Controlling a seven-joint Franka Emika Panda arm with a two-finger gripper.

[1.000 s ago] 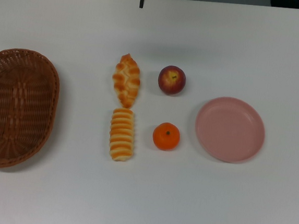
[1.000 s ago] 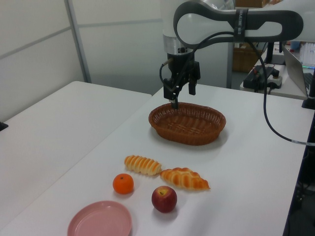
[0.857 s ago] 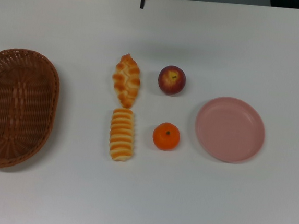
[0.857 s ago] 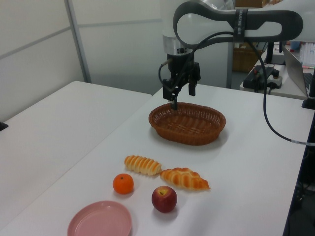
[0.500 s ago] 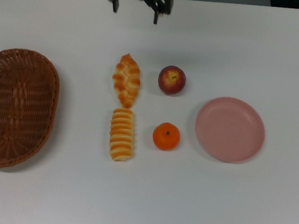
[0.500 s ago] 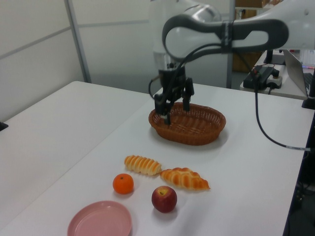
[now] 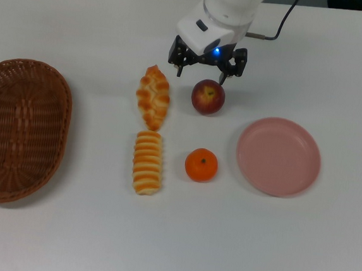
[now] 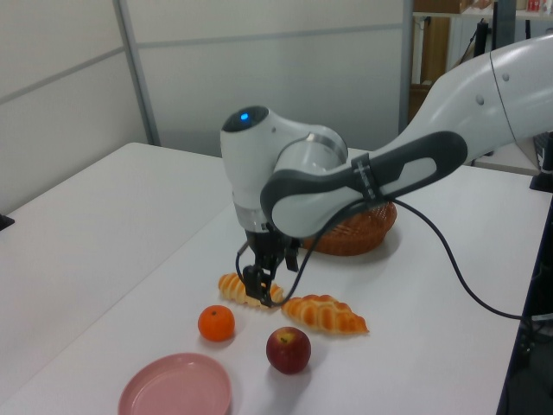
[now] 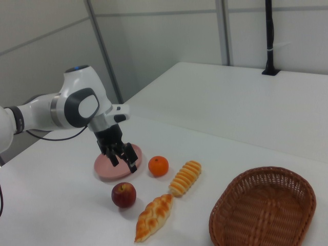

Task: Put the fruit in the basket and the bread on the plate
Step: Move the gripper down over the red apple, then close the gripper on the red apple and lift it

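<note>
My gripper (image 7: pixel 200 76) is open with nothing in it. It hangs well above and slightly behind the dark red apple (image 7: pixel 208 96), toward the top view's upper edge. The orange tangerine (image 7: pixel 201 164) lies below the apple in the top view. Left of them are the braided pastry (image 7: pixel 152 97) and the ribbed roll (image 7: pixel 147 162), end to end. The pink plate (image 7: pixel 279 156) sits at the top view's right and holds nothing. The wicker basket (image 7: pixel 18 130) at the far left is also empty. In the left view my gripper (image 8: pixel 261 287) overlaps the roll (image 8: pixel 229 285).
My white arm reaches in from the top view's upper edge and hides part of the basket (image 8: pixel 359 235) in the left view. In the right view the gripper (image 9: pixel 124 165) stands in front of the plate (image 9: pixel 101 170). White tabletop surrounds the objects.
My arm has swung from above the basket's side at the table's far edge down toward the middle. It now hovers well above the table by the apple. No object has moved.
</note>
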